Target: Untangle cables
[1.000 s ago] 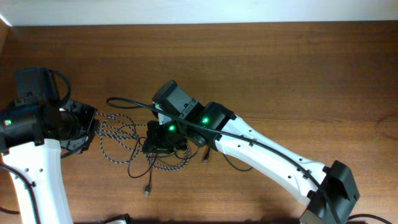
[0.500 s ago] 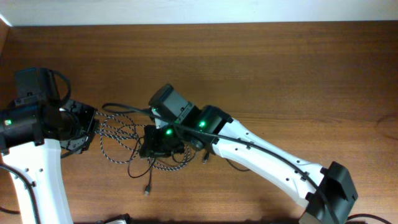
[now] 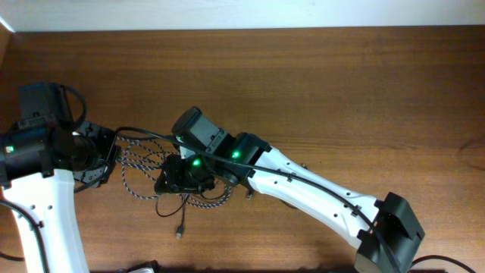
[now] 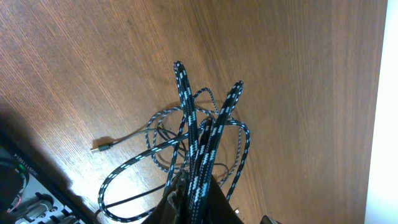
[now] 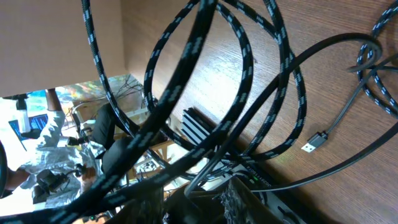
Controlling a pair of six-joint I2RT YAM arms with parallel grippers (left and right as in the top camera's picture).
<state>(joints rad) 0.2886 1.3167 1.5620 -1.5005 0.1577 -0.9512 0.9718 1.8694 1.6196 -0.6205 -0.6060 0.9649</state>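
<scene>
The braided black-and-white cable (image 3: 133,186) lies in a tangle of loops between my two grippers. My left gripper (image 3: 114,155) is shut on a bunch of its strands (image 4: 198,186), and loops (image 4: 185,102) stick out past the fingertips. The thin plain black cable (image 3: 183,216) trails toward the front and ends in a small plug (image 3: 179,232). My right gripper (image 3: 168,179) is down in the middle of the tangle. Its jaws stand apart, with braided loops (image 5: 186,59) draped across and a dark strand running into the gap. A silver plug (image 5: 314,142) lies on the wood beyond.
The wooden table (image 3: 341,83) runs to a white wall at the back. The right arm (image 3: 318,193) crosses diagonally from the front right corner. The left arm (image 3: 45,205) stands at the left edge.
My right gripper has moved left, deeper into the tangle and closer to the left gripper, and its jaws have parted. The left gripper has kept its hold and place.
</scene>
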